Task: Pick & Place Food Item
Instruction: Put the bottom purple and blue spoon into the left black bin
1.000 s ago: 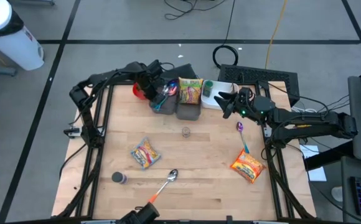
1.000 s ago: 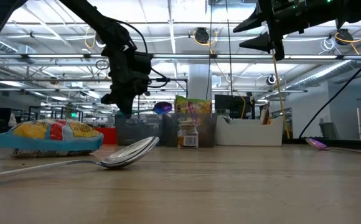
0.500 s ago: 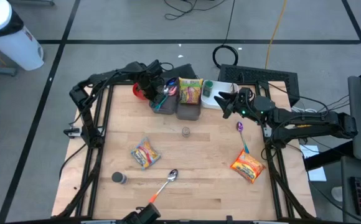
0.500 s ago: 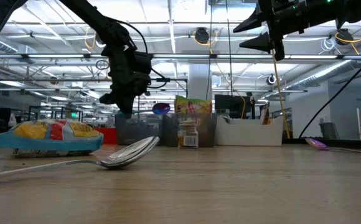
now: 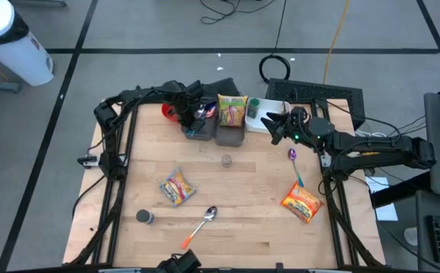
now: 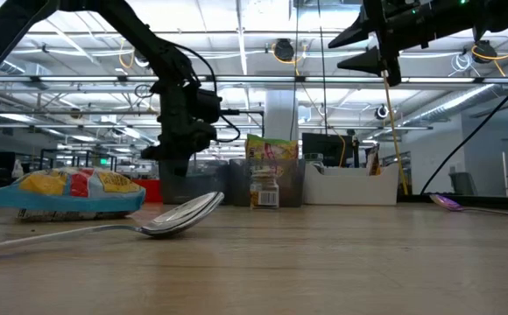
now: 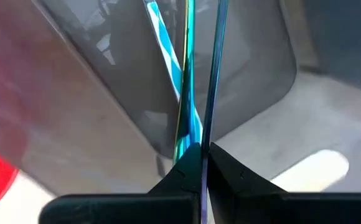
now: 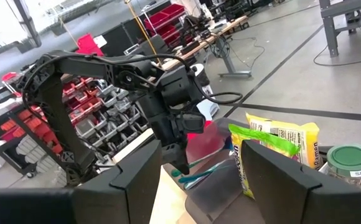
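Nearest on the wooden surface, an orange-handled spoon and a small dark jar are seen. A yellow snack bag lies mid-left and an orange snack bag at the right, beside a purple spoon. At the far edge, the left gripper is lowered into a grey bin, jaws pressed together on an iridescent utensil handle. The right gripper is held above a white tray, jaws apart and empty.

Beyond the right gripper with parted fingers, the left gripper dips into a grey bin — a yellow snack bag stands just beside.
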Action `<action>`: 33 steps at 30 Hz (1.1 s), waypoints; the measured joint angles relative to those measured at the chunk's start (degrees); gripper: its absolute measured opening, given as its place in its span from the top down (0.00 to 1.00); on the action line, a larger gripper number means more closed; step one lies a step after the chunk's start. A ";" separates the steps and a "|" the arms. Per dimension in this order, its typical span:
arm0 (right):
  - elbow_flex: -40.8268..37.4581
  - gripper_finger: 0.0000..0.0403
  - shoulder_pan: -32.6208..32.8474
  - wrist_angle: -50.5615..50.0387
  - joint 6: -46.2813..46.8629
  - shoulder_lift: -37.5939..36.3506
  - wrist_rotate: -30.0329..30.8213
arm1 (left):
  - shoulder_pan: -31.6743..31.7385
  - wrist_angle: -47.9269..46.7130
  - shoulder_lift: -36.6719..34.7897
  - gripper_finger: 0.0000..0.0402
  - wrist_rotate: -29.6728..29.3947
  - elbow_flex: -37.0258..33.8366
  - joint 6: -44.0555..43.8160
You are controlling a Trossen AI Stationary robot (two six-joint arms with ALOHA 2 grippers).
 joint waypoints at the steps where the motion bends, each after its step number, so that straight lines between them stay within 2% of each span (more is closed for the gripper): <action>1: -0.01 0.47 -0.02 -0.15 0.00 0.00 0.00 | 0.00 0.00 0.24 0.98 -0.08 0.00 -0.33; 10: 0.00 0.47 0.00 -0.30 -0.42 0.00 0.00 | 0.00 0.29 0.99 0.98 0.38 0.00 -1.54; 14: -0.01 0.47 0.00 -0.33 -1.15 0.00 -0.02 | 0.11 0.87 0.99 0.94 0.42 0.00 -1.72; 18: 0.00 0.47 -0.01 -0.33 -1.27 0.00 -0.03 | 0.14 2.47 0.99 0.88 0.90 0.00 -3.31; 23: -0.01 0.47 -0.02 -0.32 -1.27 0.00 -0.20 | 0.85 4.20 0.99 0.79 5.63 0.00 -3.42; 33: 0.00 0.47 -0.01 -0.30 -1.27 0.00 -0.22 | 2.50 4.61 0.56 0.57 10.79 0.00 -5.04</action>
